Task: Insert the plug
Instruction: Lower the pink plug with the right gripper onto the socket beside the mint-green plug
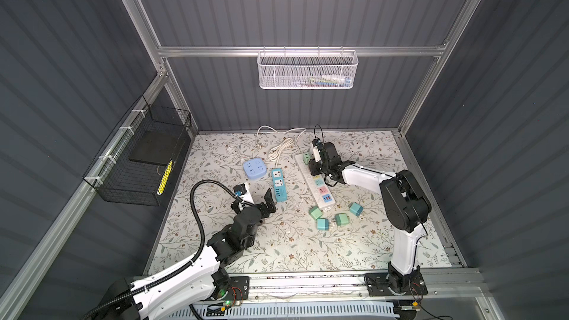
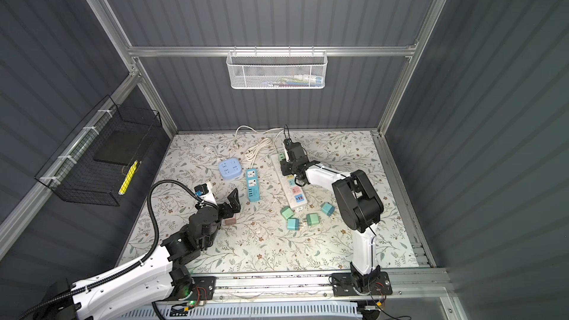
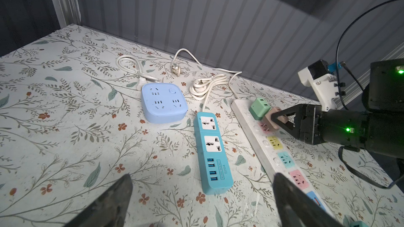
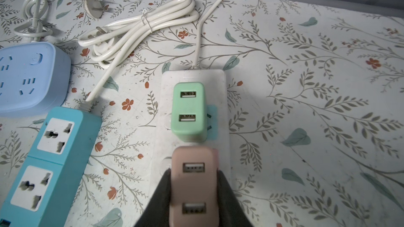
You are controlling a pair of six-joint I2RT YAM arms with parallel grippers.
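Here, pink plug, prongs toward white strip.

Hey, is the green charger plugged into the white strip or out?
In. The green charger stands flush on the white strip at its cord end, with no prongs showing.

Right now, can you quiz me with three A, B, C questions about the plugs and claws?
1. Where is the green plug?
A) on the white strip
B) on the blue square socket
C) in the basket

2. What colour plug does the right claw hold?
A) yellow
B) pink
C) black

3. How is the left claw?
A) open, empty
B) shut tight
C) holding a plug

Answers:
1 A: it stands on the strip near its cord.
2 B: the pink plug sits between its fingers.
3 A: its fingers stand wide apart with nothing between them.
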